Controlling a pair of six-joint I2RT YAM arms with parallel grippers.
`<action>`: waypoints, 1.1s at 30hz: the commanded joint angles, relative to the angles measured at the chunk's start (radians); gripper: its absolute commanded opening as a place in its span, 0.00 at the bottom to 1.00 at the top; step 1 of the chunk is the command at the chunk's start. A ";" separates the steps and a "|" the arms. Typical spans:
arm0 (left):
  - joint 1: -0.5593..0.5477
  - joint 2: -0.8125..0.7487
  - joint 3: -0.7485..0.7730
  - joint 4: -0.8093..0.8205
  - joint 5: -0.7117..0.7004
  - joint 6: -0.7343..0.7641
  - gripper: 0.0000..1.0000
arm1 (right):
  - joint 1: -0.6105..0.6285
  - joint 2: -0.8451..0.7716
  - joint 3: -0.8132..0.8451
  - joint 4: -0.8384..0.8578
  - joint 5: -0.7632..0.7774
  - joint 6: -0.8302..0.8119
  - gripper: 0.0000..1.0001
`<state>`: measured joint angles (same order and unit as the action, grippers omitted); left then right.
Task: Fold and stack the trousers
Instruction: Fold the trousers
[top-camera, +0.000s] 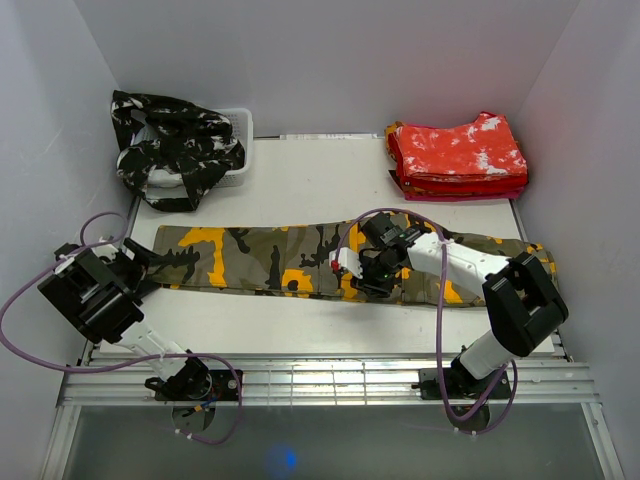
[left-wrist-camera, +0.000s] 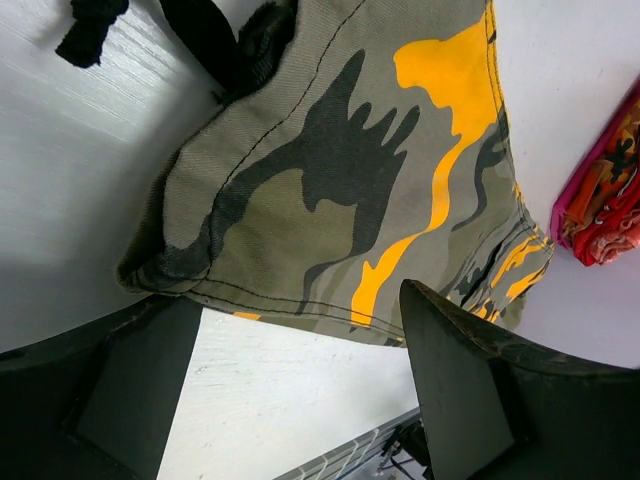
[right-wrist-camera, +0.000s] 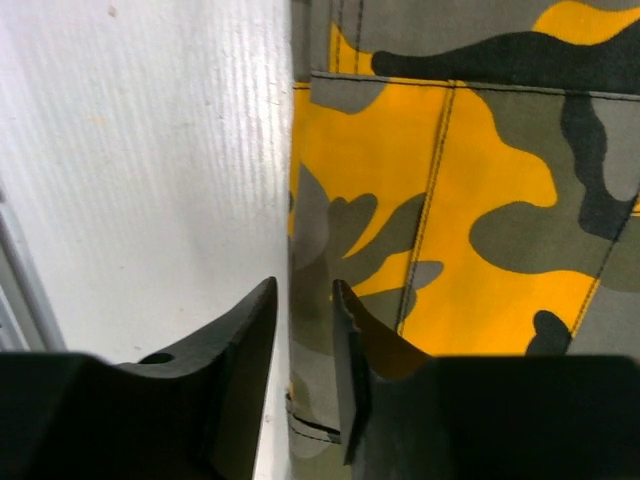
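Olive camouflage trousers (top-camera: 260, 260) with orange-yellow and black patches lie flat and stretched across the table. My left gripper (top-camera: 140, 262) is open at their left end. In the left wrist view that gripper (left-wrist-camera: 290, 298) has the cloth's edge between its fingertips, and the cloth's corner (left-wrist-camera: 330, 180) lies just beyond the tips. My right gripper (top-camera: 362, 278) sits at the middle of the near edge. In the right wrist view this gripper (right-wrist-camera: 305, 285) stands narrowly open astride the trousers' edge (right-wrist-camera: 480, 200), one finger over the table, the other over the cloth.
Black-and-white trousers (top-camera: 175, 150) are heaped in a white bin (top-camera: 243, 120) at the back left. A folded stack of red-and-white trousers (top-camera: 460, 155) sits at the back right, also seen as the red stack (left-wrist-camera: 600, 200). White walls close in the sides and back.
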<state>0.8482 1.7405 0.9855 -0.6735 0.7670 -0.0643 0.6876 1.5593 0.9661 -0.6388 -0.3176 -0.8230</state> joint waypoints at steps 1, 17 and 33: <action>0.005 -0.006 -0.021 0.043 -0.061 -0.008 0.91 | 0.010 -0.018 0.043 -0.047 -0.087 0.001 0.33; 0.005 -0.012 -0.070 0.055 -0.098 -0.006 0.91 | 0.122 0.090 0.132 0.054 -0.055 0.110 0.25; 0.005 -0.016 -0.067 0.049 -0.097 -0.005 0.91 | 0.187 0.173 0.103 0.200 0.067 0.159 0.20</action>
<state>0.8536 1.7241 0.9432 -0.6189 0.7593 -0.0952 0.8673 1.7260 1.0698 -0.4992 -0.2844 -0.6792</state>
